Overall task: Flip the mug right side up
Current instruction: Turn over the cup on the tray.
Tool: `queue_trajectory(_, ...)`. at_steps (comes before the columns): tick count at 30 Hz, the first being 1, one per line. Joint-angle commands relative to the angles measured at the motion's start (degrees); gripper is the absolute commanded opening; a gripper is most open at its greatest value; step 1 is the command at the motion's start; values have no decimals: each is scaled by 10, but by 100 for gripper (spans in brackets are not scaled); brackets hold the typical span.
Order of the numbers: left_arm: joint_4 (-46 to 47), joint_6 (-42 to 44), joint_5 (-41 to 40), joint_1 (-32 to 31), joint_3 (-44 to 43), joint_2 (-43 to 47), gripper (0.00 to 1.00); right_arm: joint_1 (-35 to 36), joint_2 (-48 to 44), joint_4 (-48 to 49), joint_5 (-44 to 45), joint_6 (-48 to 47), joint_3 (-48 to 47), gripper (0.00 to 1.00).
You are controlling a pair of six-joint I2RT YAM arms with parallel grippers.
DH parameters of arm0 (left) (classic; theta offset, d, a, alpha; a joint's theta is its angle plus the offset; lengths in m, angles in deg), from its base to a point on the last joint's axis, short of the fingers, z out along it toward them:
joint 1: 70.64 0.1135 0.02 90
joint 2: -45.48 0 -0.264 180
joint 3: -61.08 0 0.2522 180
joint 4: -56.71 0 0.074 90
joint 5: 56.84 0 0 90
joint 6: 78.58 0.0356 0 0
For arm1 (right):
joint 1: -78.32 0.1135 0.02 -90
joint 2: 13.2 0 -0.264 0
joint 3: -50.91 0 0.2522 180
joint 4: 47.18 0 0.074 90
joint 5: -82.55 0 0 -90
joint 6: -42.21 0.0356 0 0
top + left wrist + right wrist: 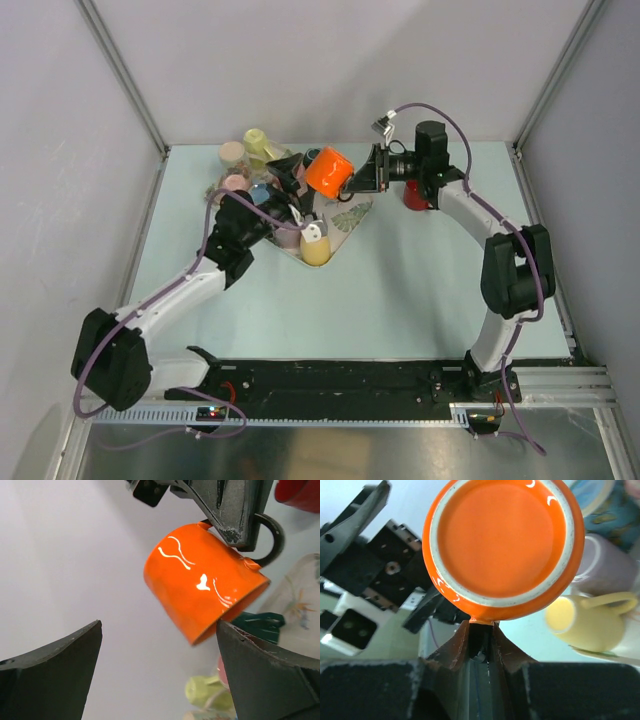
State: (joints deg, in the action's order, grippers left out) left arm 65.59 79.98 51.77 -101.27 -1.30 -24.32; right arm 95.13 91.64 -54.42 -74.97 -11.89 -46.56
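Observation:
The orange mug (pixel 329 171) hangs in the air above the tray, tilted on its side. My right gripper (pixel 358 178) is shut on its handle. In the right wrist view the mug's flat base (pixel 502 540) with its pale unglazed ring faces the camera, and the right gripper (pixel 481 630) pinches the handle just below it. My left gripper (pixel 293 188) is open and empty, just left of the mug. In the left wrist view the mug (pixel 202 592) hangs above and between the fingers of the left gripper (pixel 159 625), its mouth pointing down and to the right.
A leaf-patterned tray (pixel 352 214) under the mug holds a yellow mug (pixel 315 248), also in the right wrist view (pixel 580 620), and a purple cup (pixel 600 562). Green cups (pixel 262 148) and a pink cup (pixel 235 185) stand at the back left. A red mug (pixel 415 197) sits under the right arm.

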Motion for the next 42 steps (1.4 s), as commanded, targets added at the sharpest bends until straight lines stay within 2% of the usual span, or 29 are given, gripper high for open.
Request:
queue_trajectory(1,188,95,29,-8,24,-38,100,13,-64,88,-85,24,4,0)
queue_trajectory(4,272,128,37,-9,38,-72,100,16,-73,90,-96,25,16,0)
queue_trajectory(7,316,139,44,-9,38,-93,98,17,-79,85,-98,22,20,0)
queue_trajectory(9,327,142,50,-10,36,-99,89,18,-82,73,-93,14,22,0)
queue_trajectory(11,337,145,52,-12,34,-101,78,18,-83,63,-85,9,25,0)
queue_trajectory(13,343,143,50,-16,33,-98,61,18,-83,55,-75,6,28,0)
queue_trajectory(18,344,123,43,-21,49,-77,10,17,-78,42,-43,2,29,0)
queue_trajectory(20,341,113,38,-23,61,-68,3,18,-76,40,-29,0,29,1)
queue_trajectory(22,324,98,27,-25,68,-55,1,18,-74,34,-9,-4,28,13)
queue_trajectory(23,310,88,16,-27,67,-46,0,18,-73,30,-1,-6,28,23)
queue_trajectory(26,193,39,-30,-33,47,-18,0,13,-76,26,25,-27,28,49)
queue_trajectory(29,-6,-23,-77,-39,-8,6,0,3,-89,-9,58,-91,20,60)
queue_trajectory(34,-292,-186,-126,-43,-122,8,0,-4,-124,-141,122,-329,-5,64)
queue_trajectory(39,-445,-327,-133,-44,-186,-9,0,36,-203,-235,203,-657,53,65)
queue_trajectory(42,-501,-423,-137,-44,-219,-31,0,72,-251,-262,229,-813,103,66)
